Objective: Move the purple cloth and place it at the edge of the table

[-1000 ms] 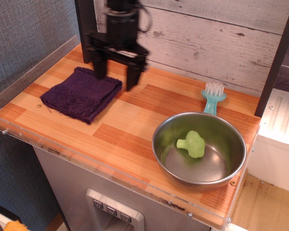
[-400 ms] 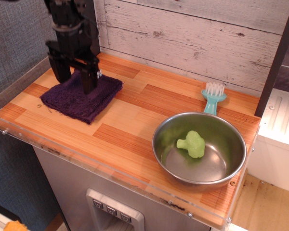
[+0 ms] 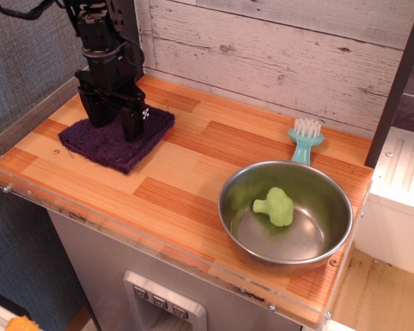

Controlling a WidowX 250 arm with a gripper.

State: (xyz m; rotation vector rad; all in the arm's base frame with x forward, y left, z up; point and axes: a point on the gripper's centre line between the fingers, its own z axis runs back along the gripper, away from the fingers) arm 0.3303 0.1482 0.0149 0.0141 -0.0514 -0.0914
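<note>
Observation.image shows the gripper (image 3: 116, 123) down on the purple cloth (image 3: 117, 140), its two dark fingers spread wide apart and their tips pressed into or resting on the fuzzy pile, with nothing clamped between them yet. The cloth lies flat and folded in the back-left part of the table (image 3: 193, 186), close to the left acrylic rim and a short way out from the white plank wall (image 3: 276, 55). The step in hand looks like the grasp: to do it well the fingers should close while pressed firmly down, so they pinch up a good ridge of terry and catch all the folded layers, not only the top one; a shallow bite would likely let the lower folds drag or the towel unfold in the air. Once pinched, it seems wise to lift only enough to clear the planks, or to slide it, and carry it toward the chosen edge before letting go, keeping it fully on the wood so that it does not slip over the clear rim. The route along the left and front-left of the counter looks free. The steel bowl (image 3: 285, 216) with the green broccoli toy (image 3: 275, 205) inside sits at the front right, and the teal brush (image 3: 305, 140) lies just behind it; both are well apart from the cloth and matter only if the move heads right.
</note>
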